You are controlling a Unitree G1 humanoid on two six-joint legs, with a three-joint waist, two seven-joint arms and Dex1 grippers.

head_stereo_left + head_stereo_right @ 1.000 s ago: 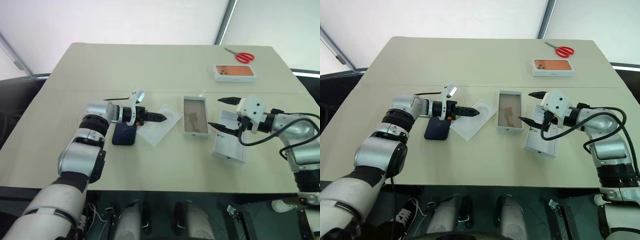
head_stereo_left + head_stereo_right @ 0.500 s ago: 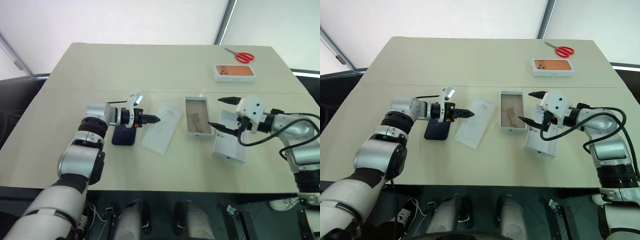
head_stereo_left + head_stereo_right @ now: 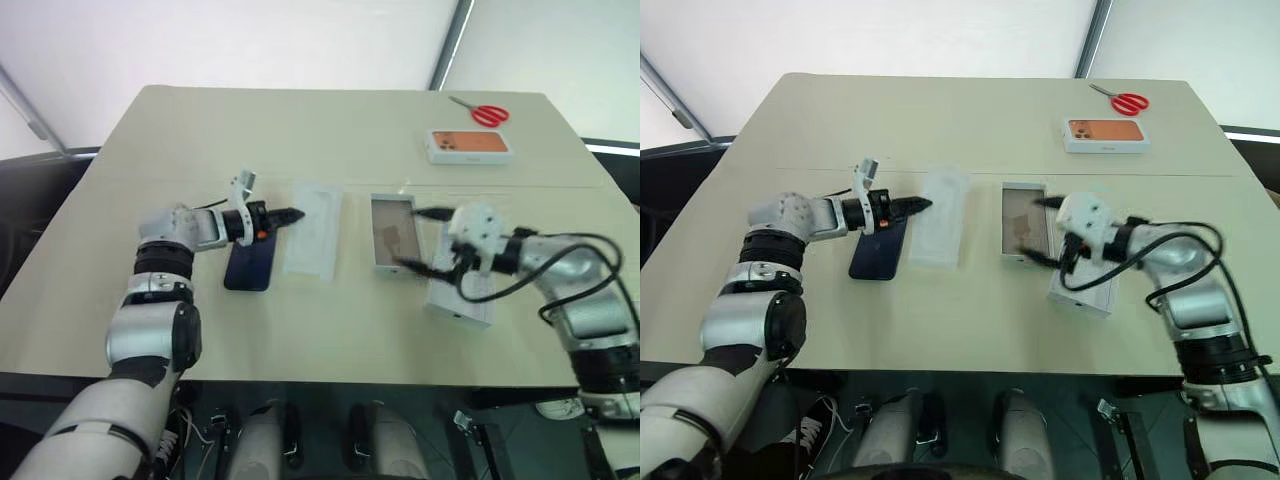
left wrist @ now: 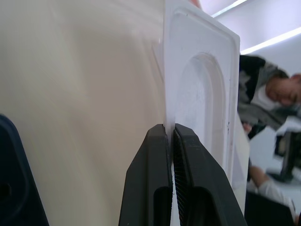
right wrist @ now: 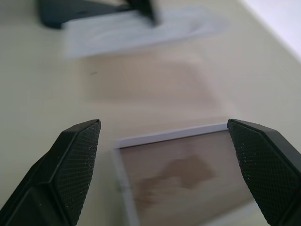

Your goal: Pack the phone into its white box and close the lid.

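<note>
Table [image 3: 300, 130]: beige, carries every item noted below except the insert; places are given relative to the box.

Lid [image 3: 1087, 285]: white, lies on the table close to the box's right side, partly under the right arm.

Insert [image 3: 940, 216]: thin white tray with a rounded recess, held up off the table to the left of the box, apart from it. The left gripper [image 3: 290, 214] has its jaws closed on the insert's edge; the left wrist view shows the two black fingers [image 4: 155, 174] pinched on the thin rim.

Box [image 3: 394, 234]: white, open, brownish floor exposed, nothing inside.

Phone [image 3: 880, 247]: dark navy, flat on the table, left of the box beyond the insert, below the left gripper.

Orange-pictured box [image 3: 470, 145]: well behind the box, towards the far right of the table.

Scissors [image 3: 481, 112]: red-handled, just behind the orange-pictured box.

Right gripper [image 3: 1042, 230]: jaws wide, holding nothing, poised over the box's right edge; the right wrist view shows the box floor between the spread fingers [image 5: 70, 160].
</note>
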